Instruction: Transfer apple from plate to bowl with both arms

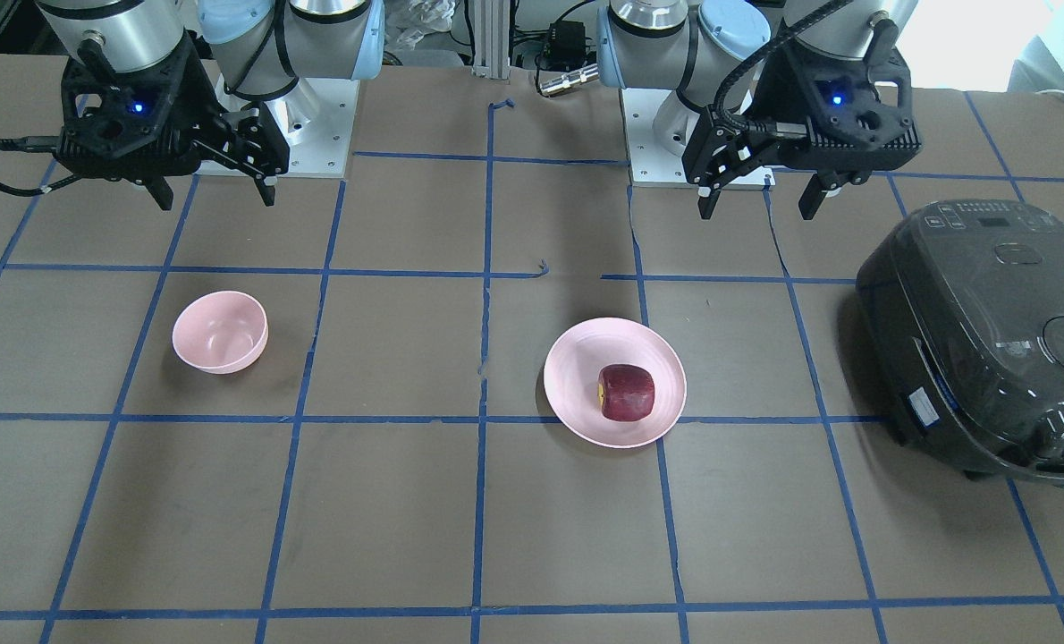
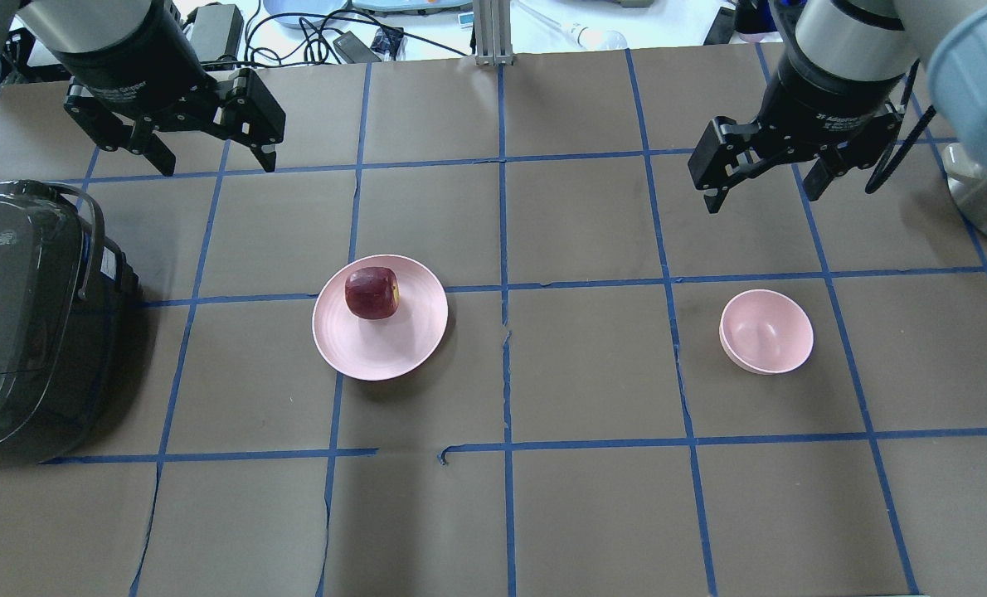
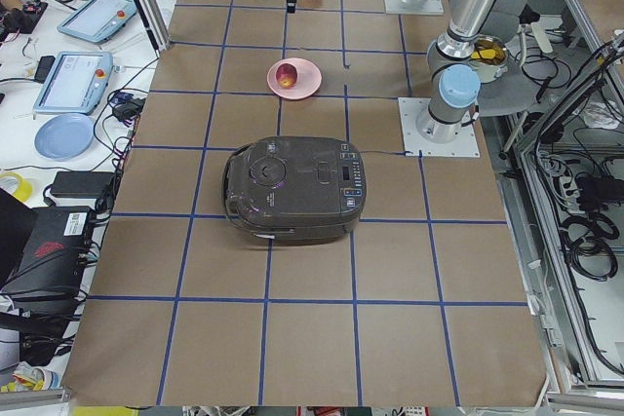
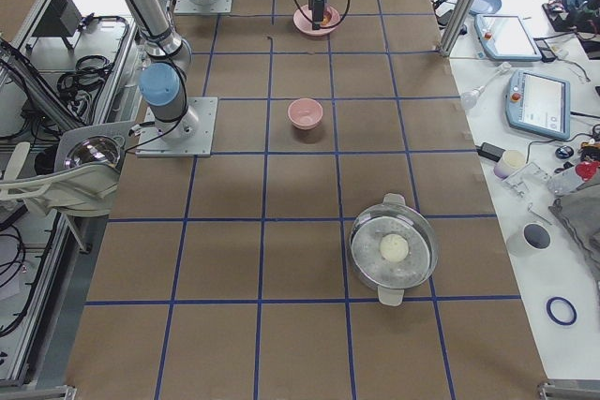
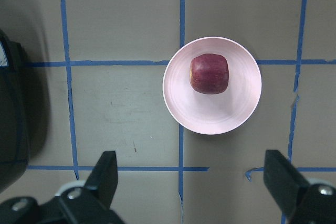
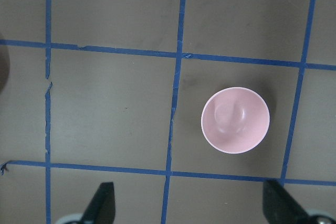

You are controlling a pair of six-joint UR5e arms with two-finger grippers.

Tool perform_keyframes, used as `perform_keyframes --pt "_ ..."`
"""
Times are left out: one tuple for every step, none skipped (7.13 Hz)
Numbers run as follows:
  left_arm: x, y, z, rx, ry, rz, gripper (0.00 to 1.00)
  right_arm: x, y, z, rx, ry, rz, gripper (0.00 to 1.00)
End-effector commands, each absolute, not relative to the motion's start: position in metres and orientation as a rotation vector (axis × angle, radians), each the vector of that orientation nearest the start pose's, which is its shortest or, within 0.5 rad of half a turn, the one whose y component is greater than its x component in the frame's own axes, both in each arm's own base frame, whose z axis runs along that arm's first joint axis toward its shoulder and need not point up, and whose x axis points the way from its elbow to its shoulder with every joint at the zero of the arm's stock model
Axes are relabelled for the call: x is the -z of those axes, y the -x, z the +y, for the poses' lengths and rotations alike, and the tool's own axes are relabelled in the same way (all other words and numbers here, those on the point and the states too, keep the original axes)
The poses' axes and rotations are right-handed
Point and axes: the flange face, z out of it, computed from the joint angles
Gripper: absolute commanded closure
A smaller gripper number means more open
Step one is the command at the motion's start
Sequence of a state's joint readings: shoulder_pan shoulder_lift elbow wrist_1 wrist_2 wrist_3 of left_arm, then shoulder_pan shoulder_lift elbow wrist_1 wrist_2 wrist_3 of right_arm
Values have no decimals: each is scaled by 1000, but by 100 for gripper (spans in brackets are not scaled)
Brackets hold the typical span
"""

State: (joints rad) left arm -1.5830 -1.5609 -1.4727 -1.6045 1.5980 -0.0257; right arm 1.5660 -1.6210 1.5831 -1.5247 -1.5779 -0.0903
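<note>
Left end effector (image 2: pixel 217 164) above blue-taped brown table (image 2: pixel 585 373)

Brown table (image 2: pixel 593 514) gridded with blue tape (image 2: pixel 508 373). In the overhead view: pale pink plate (image 2: pixel 380 352) left of centre, over a tape crossing; small pink bowl (image 2: pixel 767 330) right of centre, inside one square; dark rice cooker (image 2: pixel 21 332) at the left edge. In the right-side view, glass-lidded pot (image 4: pixel 393 248) at lower centre.
</note>
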Motion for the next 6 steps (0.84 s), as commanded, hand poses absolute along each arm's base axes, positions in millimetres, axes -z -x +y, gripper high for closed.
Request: perform_keyframes --pt "-537 136 -491 113 23 3116 0 -501 -130 -472 -8 128 3146 0" --pt "-537 138 -493 123 21 3109 0 -502 -131 -472 -1 128 3151 0" --pt "-536 140 -494 121 26 3105 0 -502 -132 -472 -1 133 3151 0" --pt "-535 142 -494 119 28 3109 0 -501 -132 -473 0 130 3145 0" --pt "-523 142 -502 88 16 3108 0 -488 -126 -478 -38 148 3164 0" --pt "-500 146 -522 97 58 3121 0 -475 -110 -490 -85 111 3194 0"
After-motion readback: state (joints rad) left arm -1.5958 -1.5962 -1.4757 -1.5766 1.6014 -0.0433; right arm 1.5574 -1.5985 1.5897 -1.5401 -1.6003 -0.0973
